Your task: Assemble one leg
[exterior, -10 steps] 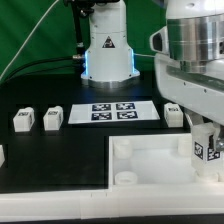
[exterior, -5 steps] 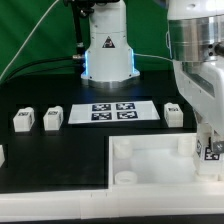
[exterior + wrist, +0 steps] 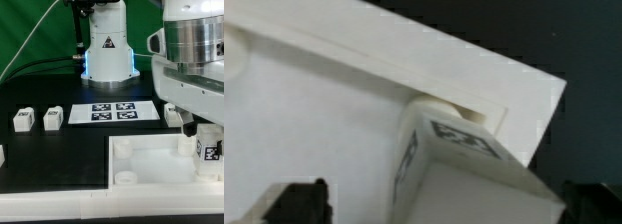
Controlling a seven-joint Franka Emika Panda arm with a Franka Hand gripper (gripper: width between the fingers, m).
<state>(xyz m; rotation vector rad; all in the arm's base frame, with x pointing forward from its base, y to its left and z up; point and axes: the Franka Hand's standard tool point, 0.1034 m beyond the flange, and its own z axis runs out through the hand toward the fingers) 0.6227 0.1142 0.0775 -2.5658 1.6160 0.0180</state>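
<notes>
The leg (image 3: 210,150), a small white block with a black-and-white tag, stands upright in the corner socket of the large white tray piece (image 3: 150,160) on the exterior view's right. My gripper (image 3: 206,134) hangs right above it, its fingers on either side of the leg's top. In the wrist view the leg (image 3: 464,160) rises between the two dark fingertips (image 3: 297,203). A strip of the tray shows between one finger and the leg, so the gripper (image 3: 441,202) is open around it.
Three more legs (image 3: 24,120), (image 3: 53,117), (image 3: 173,114) lie on the black table behind the tray. The marker board (image 3: 112,111) lies between them. The arm's base (image 3: 108,52) stands at the back. Another white part shows at the left edge (image 3: 2,155).
Half a second ago the wrist was turned. It has now turned back over the leg. The leg stays in the corner socket.
</notes>
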